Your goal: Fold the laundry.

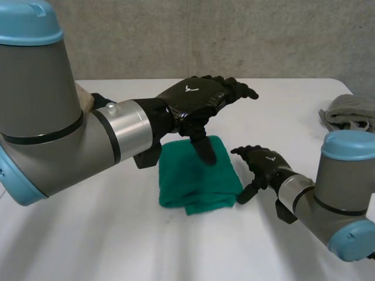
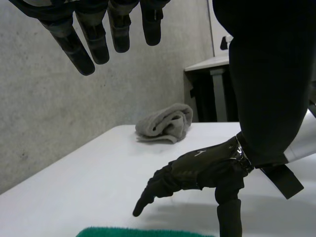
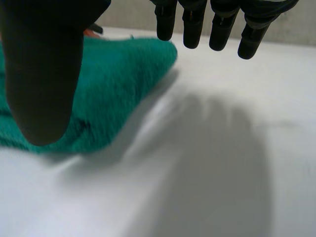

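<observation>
So we've got the green towel sitting mid-table, folded into a small, thick square-ish bundle. A lower layer pokes out a bit at the near edge, so it isn't the neatest stack.

The left hand hovers over the far side of the towel with its fingers straight and spread and nothing in them. Its thumb hangs down toward the cloth, and we honestly can't tell if the tip touches it. The right hand is just beside the towel's right edge, down near the table. Its fingers are relaxed and pointing downward, and it's empty too. Neither hand has a hold on the cloth.

Our read is that this piece is still being worked on. It may need another fold, or a nudge to square up that sticking-out layer.

There's a crumpled grey towel at the far right of the table, well apart from the green one, and it looks unfolded. We'd guess that's for later, after the green one. The right arm sits nearer to it, so the move would be to reach over and pinch an edge. Then drag it into the open space in front and spread it flat before any folding. The green bundle probably wants shifting aside first so the two don't tangle.
</observation>
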